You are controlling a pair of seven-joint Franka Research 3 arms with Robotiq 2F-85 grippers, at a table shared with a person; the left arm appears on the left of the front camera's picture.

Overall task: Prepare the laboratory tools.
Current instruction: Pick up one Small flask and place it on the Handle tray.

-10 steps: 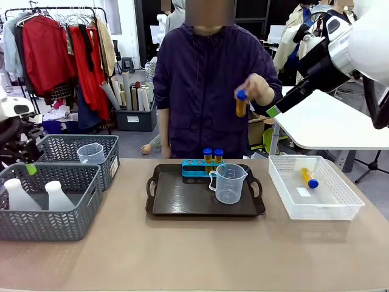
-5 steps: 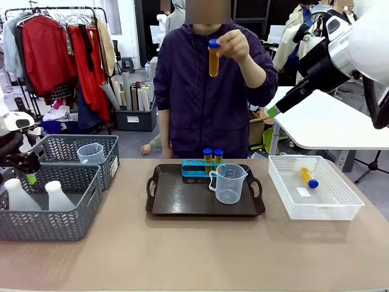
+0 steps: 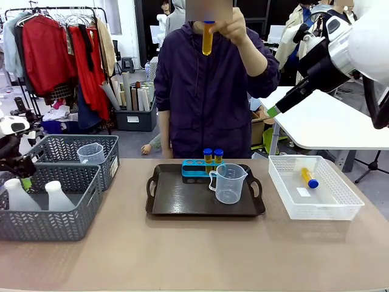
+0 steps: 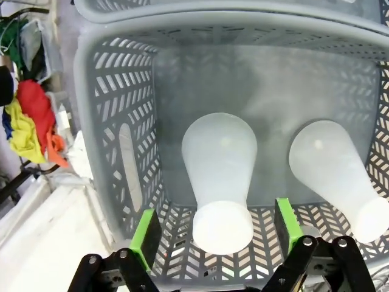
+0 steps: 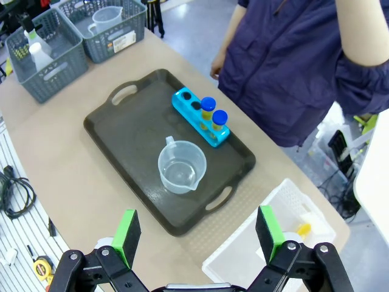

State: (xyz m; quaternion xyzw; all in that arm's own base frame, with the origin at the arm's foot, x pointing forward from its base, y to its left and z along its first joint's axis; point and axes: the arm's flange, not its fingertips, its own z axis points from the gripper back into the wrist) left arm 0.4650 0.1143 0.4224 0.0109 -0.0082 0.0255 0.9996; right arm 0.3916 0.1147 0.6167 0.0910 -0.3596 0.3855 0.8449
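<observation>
**Front view.** My left tool (image 3: 24, 177) hangs over the near grey basket (image 3: 48, 230), well left of the tray (image 3: 182, 211). It sits above the flask (image 3: 17, 196) that is farther from the tray. A second flask (image 3: 58, 196) stands just beside the first. On the tray are a beaker (image 3: 229, 182) and a blue rack (image 3: 193, 165) holding a pair of tubes (image 3: 213, 155). A loose tube (image 3: 309, 177) lies in the white basket (image 3: 340, 213) right of the tray. The person's hand (image 3: 234, 27) holds a raised tube (image 3: 208, 39) high above the tray. My right tool (image 3: 273, 111) is up and to the right of the tray, apart from everything.

**Left wrist view.** My left tool (image 4: 216, 228) is spread, with one green pad on each side of the flask (image 4: 220, 164) neck. There is a gap on both sides, so nothing is pinched. The neck looks smooth and tapered, and I worry it slides out of the pads if I press them together too high. The second flask (image 4: 331, 164) is close enough that a tilted lift could topple it. The basket wall (image 4: 121, 152) could also snag a finger.

**Right wrist view.** My right tool (image 5: 197, 234) is spread and empty, high over the tray (image 5: 121, 140). The beaker (image 5: 181, 167) sits mid-tray and looks light. If I bring the flask over carelessly, I could knock the beaker or the pair of tubes (image 5: 213, 112). I could also meet the person's hand if it comes down to the rack at the same time.
</observation>
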